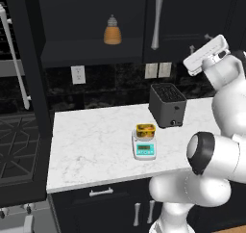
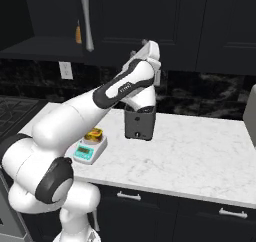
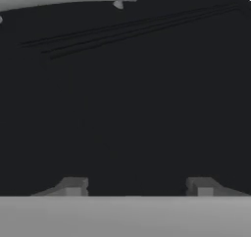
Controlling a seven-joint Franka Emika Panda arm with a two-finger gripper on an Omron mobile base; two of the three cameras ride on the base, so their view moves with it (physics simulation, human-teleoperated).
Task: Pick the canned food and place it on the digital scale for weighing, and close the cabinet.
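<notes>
1 cabinet (image 1: 91,20) door, wide open.

White marble counter (image 1: 91,140) bears the digital scale (image 1: 144,149) and toaster (image 1: 166,105).

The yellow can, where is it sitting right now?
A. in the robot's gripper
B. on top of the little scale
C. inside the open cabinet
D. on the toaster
B: the canned food rests on the digital scale on the white counter, in front of the toaster, with the gripper up by the dark cabinet door.
</notes>
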